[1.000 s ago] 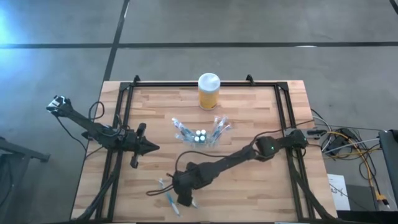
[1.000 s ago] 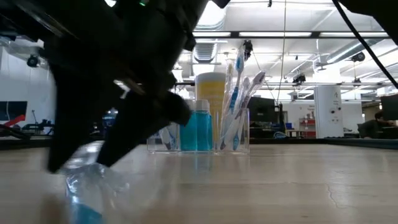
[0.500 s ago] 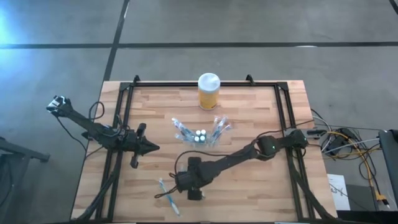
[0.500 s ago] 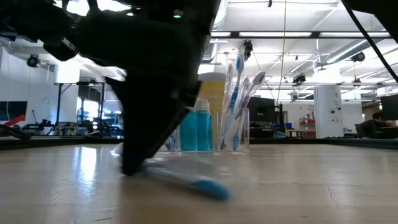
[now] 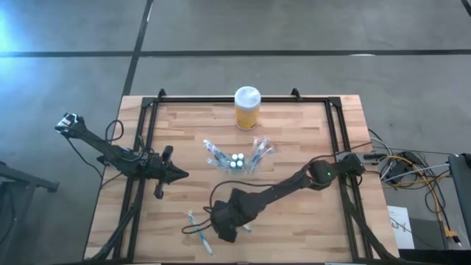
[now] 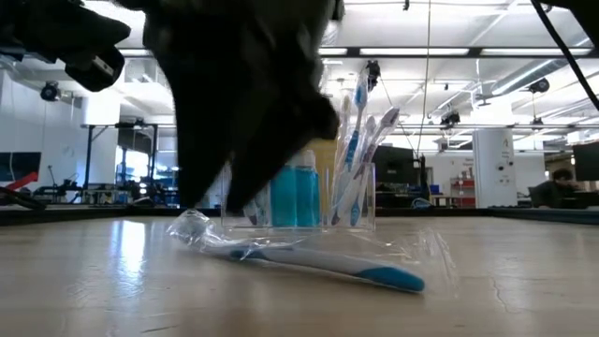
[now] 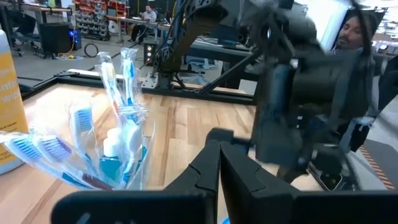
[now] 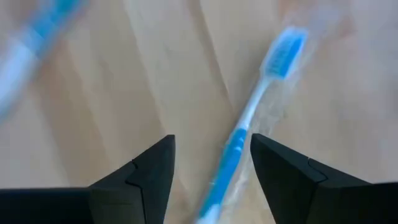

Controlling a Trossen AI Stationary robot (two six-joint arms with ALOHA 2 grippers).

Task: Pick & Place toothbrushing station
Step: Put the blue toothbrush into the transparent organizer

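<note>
Right gripper low over the near edge of the table, between centre and the left side. Fingers spread wide, nothing between them. In its wrist view a wrapped toothbrush lies on the wood just beyond the fingertips, running into the gap and closer to one finger than the other.

Long axis of that toothbrush: slanted against the gripper's closing line, blue bristle head away from the wrist, handle end toward it. Low view shows the same toothbrush flat on the table in its clear wrapper, blue end toward the picture's right, the dark gripper above and behind it.

A second loose toothbrush lies just left of the gripper in the high view. A blurred blue-and-white streak at the corner of the right wrist view is probably that one; too smeared to be sure.

The clear holder stands mid-table, brushes fanned out, white-capped tubes inside, well apart from the loose brushes. Yellow jar behind it.

Left gripper parked at the left side, fingers pressed together, holding nothing, pointing toward the holder.

Judgement: right arm is far nearer. The pick calls for centring over the handle and turning the wrist square to it.
</note>
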